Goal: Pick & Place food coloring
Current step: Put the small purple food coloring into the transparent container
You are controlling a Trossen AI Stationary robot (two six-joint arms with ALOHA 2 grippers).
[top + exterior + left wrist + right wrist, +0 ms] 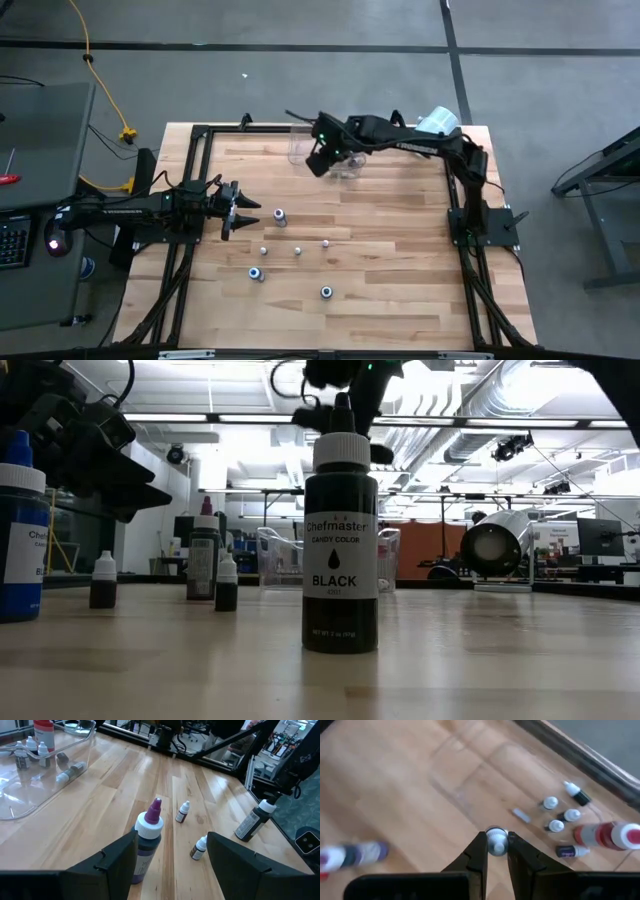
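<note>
Several food coloring bottles stand upright on the wooden table: a purple-capped one (280, 216) (147, 845), tiny white-capped ones (183, 812) (200, 847), a black one (340, 540) (255, 820) and a blue one (20, 540). My left gripper (245, 208) (171, 840) is open, low over the table, with the purple-capped bottle just ahead of its fingers and untouched. My right gripper (322, 158) (495, 845) is shut on a tiny white-capped bottle above the clear bin (300, 140). More bottles (555, 826) and a larger red one (605, 835) lie in the bin. My right gripper pinches a tiny bottle by its white cap (495, 839) between its two fingers, coming from above and pointing down. The bottle is lifted clear, over the bin's floor; its body is hidden below the cap and fingers.
A white paper roll (437, 122) (500, 545) lies at the table's far right corner. The black frame rails (200, 170) run along the left, far and right sides. Bare wood spreads over the near edge and the right of the table (400, 280).
</note>
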